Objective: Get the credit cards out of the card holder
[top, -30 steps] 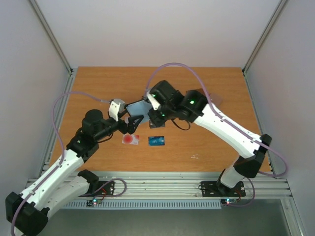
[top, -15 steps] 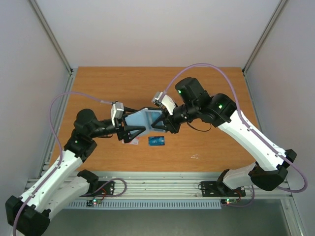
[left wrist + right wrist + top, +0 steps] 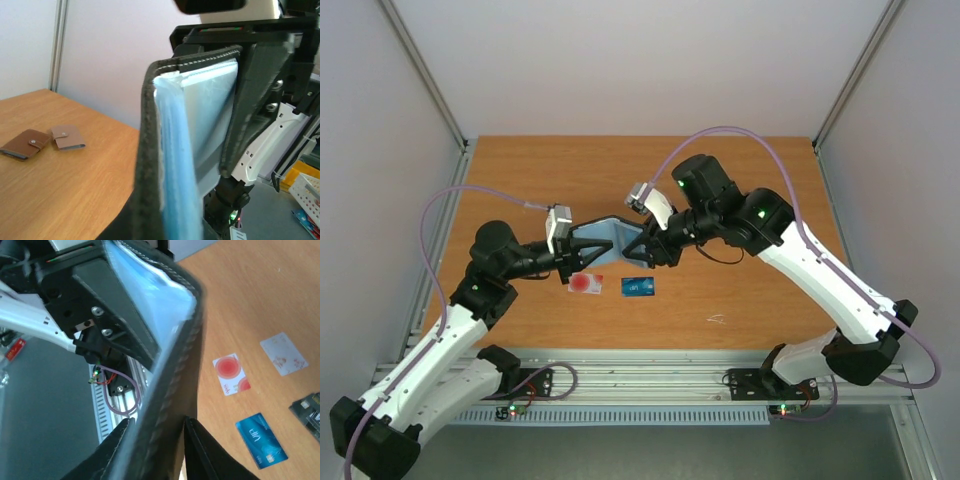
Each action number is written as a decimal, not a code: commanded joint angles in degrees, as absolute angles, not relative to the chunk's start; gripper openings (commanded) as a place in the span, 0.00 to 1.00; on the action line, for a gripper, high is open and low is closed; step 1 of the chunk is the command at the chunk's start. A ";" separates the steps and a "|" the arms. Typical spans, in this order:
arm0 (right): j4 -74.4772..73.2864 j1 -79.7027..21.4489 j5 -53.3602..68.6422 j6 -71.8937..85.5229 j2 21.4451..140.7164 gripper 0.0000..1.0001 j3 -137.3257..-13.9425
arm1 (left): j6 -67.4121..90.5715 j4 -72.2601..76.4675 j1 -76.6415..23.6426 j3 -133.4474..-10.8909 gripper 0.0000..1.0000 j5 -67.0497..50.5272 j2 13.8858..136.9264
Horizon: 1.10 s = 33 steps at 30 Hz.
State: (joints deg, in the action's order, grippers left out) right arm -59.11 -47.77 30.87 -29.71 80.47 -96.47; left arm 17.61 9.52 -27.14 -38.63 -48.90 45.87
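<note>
The card holder (image 3: 617,237), black outside with pale blue lining, hangs spread open above the table between both grippers. My left gripper (image 3: 592,251) is shut on its left flap, and the lining (image 3: 200,115) fills the middle of the left wrist view. My right gripper (image 3: 159,440) has its jaws partly open around the black stitched edge (image 3: 175,370). Credit cards lie on the wood below. They are a white one with a red circle (image 3: 586,284), a blue one (image 3: 638,287), a pale one (image 3: 283,353) and a black one (image 3: 310,410).
A dark brown wallet (image 3: 22,145) and a tan-pink wallet (image 3: 67,137) lie side by side on the far part of the table (image 3: 520,180). Metal frame posts and white walls close in the table's sides. An aluminium rail (image 3: 650,380) runs along the near edge.
The right arm swung to the right, pulling the holder open. My left gripper, open before, has shut on the left flap. The holder has risen slightly.
</note>
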 commanded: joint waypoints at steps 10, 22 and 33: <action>-55.42 -39.73 32.58 -31.69 70.26 0.38 -88.53 | 18.81 11.97 -27.33 -39.96 0.00 -45.87 45.35; -53.05 -39.71 26.60 -29.67 71.28 0.32 -88.25 | 18.82 11.90 -27.33 -39.79 0.00 -46.38 45.16; -53.17 -39.72 22.65 -29.20 71.88 0.28 -87.81 | 18.63 12.05 -27.33 -39.57 0.00 -46.61 45.17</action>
